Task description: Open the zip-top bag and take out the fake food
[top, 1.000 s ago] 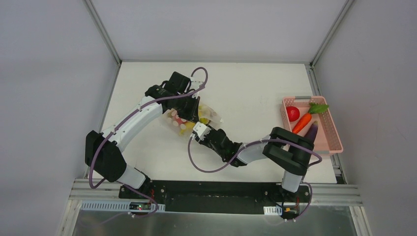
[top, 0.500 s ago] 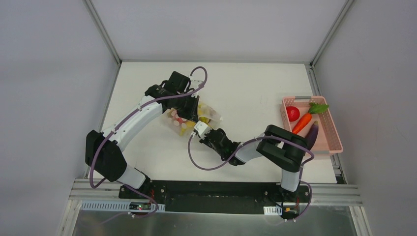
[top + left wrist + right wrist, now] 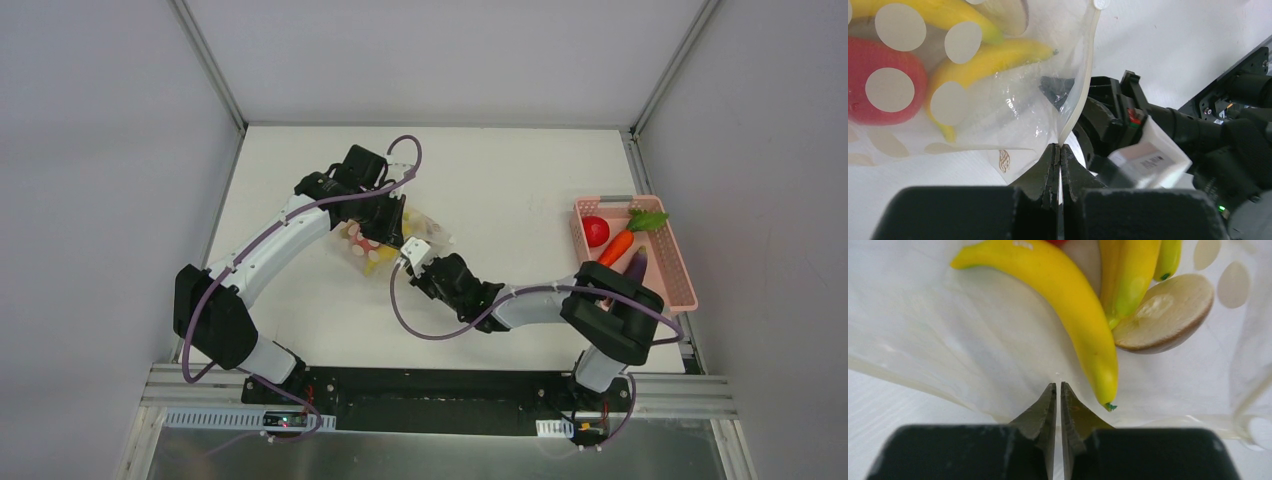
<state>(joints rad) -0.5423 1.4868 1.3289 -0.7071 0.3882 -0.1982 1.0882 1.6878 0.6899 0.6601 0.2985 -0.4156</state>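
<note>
There, the clear plastic zip-top bag printed with cream dots (image 3: 362, 250) lay left of centre on the white table (image 3: 500, 170). The right tool was slightly open and the left tool (image 3: 1059, 150) was pinched tight on its film, with glossy yellow plastic bananas (image 3: 1075, 310) inside.

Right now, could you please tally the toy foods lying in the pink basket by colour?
Red: 1, the round fruit
Orange: 1, the carrot, with a green leafy top
Purple: 1, the eggplant
Total: 3 in the pink basket
</note>
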